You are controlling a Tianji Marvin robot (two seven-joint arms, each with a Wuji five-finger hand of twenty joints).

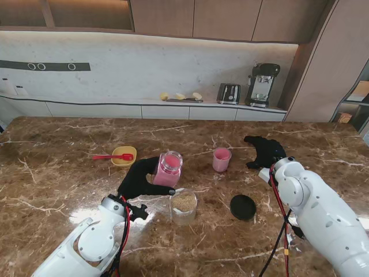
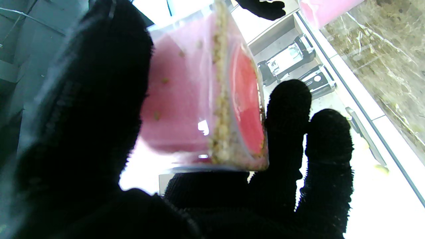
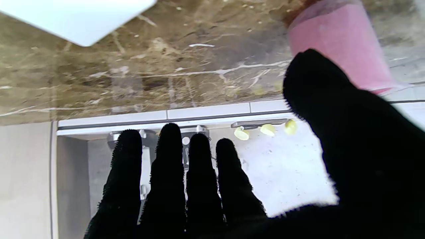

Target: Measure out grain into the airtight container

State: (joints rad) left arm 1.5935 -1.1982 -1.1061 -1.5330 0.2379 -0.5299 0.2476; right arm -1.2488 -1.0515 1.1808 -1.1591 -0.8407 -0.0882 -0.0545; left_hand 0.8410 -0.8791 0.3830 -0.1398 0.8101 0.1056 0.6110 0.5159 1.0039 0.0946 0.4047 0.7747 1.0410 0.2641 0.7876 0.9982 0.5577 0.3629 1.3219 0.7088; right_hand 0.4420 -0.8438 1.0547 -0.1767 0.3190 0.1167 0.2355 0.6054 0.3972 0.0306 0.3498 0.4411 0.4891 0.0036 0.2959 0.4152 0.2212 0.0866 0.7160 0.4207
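While the pink jar is gripped by the left hand above the grain-filled airtight container, pouring is judged under way; further tipping is called for. The right hand is held spread, empty.

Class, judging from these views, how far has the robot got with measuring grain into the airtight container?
Done: the clear container already holds grain, and its black lid lies off beside it. In hand: the left robot hand holds the pink jar tilted above the container, grain at its bottom. Left: finishing the pour and fitting the lid; the right robot hand is open.
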